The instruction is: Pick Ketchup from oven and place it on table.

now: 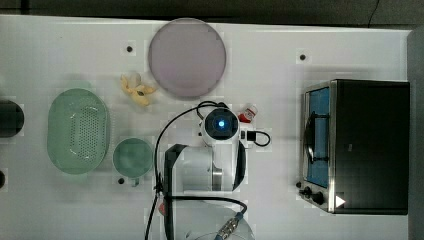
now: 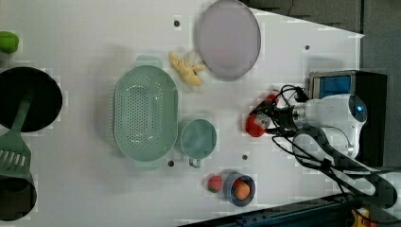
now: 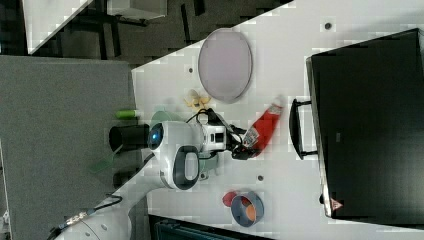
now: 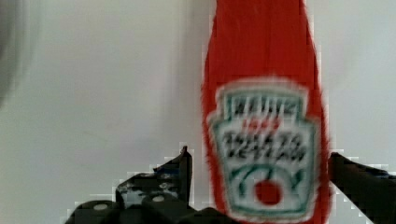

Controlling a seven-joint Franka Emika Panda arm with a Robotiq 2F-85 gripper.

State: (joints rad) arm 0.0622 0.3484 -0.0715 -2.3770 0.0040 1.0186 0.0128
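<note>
The ketchup (image 3: 262, 127) is a red bottle with a white label, lying on the white table (image 1: 75, 50) between my arm and the oven (image 1: 370, 145). Its capped end (image 1: 248, 112) sticks out from under my wrist in the top view. My gripper (image 4: 259, 158) is open, one finger (image 4: 180, 170) on each side of the bottle's label end (image 4: 266, 154), with a sliver of table showing beside the bottle. The black oven (image 3: 370, 125) stands at the right view's right, its handle (image 3: 297, 127) facing the bottle.
A round grey-lilac plate (image 1: 187, 56) and a peeled banana (image 1: 136, 89) lie beyond the bottle. A green colander (image 1: 78, 131) and a green cup (image 1: 132, 157) sit at the top view's left. A small bowl with fruit (image 2: 239, 188) and a black pan (image 2: 28, 98) are in the left view.
</note>
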